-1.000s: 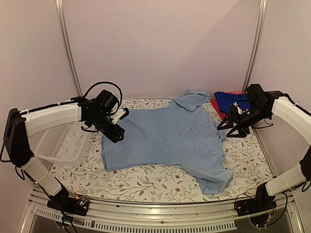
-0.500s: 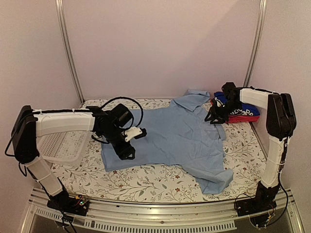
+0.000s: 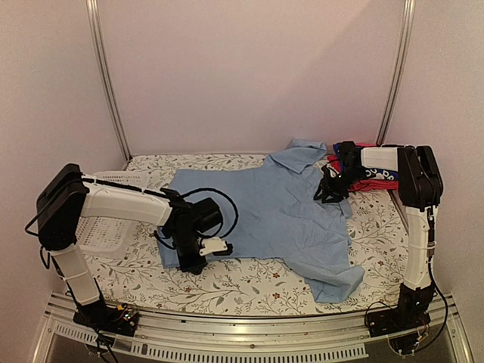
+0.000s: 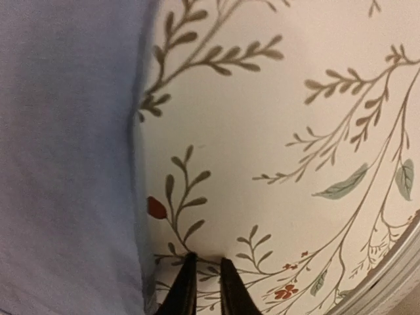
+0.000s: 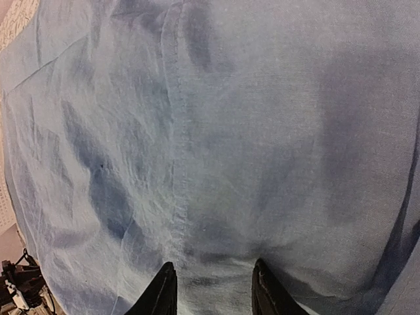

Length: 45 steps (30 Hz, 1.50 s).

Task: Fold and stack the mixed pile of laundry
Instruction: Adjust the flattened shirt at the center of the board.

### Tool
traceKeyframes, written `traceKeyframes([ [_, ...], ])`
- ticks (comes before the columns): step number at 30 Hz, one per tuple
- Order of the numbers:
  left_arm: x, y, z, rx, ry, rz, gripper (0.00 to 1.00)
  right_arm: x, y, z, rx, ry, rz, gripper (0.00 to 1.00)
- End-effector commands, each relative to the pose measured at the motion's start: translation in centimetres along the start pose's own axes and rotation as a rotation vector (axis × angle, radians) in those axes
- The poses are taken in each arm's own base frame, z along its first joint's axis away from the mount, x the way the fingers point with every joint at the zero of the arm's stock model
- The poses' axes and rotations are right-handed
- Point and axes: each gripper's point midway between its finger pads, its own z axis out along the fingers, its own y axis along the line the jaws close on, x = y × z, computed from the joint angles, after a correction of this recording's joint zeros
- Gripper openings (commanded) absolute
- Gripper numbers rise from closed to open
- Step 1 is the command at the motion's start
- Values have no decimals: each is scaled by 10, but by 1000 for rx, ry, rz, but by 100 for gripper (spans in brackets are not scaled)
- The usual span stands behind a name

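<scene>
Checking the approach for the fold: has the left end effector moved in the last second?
Yes. Against the basket, the left end effector moved toward the near edge of the table, reaching the light-blue shirt's near-left corner.

A light-blue collared shirt [image 3: 280, 204] lay spread on the floral-patterned table cover [image 3: 249, 286], a white perforated plastic basket [image 3: 102, 233] to its left and a royal-blue shirt [image 3: 383, 175] atop a red-pink garment [image 3: 376, 185] at the right rear.

On your floral-covered table [image 3: 249, 286] lie a spread light-blue shirt [image 3: 280, 212], a white basket [image 3: 102, 231] left, a red-pink garment [image 3: 370, 186] far right.
</scene>
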Motion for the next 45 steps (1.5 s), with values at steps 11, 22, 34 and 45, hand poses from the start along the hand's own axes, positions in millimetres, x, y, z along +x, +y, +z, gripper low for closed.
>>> traceKeyframes([
  [11, 73, -32, 1, -45, 220, 60, 0, 40, -77, 9, 189, 86, 85, 38],
  [22, 10, 27, -31, -210, -48, 4, 55, 41, -59, -6, 132, 52, 68, 39],
  [34, 13, 30, 8, -170, 59, 85, 0, 37, -59, -5, 134, 51, 76, 39],
  [45, 83, -36, 10, -82, 172, 180, 5, 45, -74, 3, 146, 79, 123, 39],
])
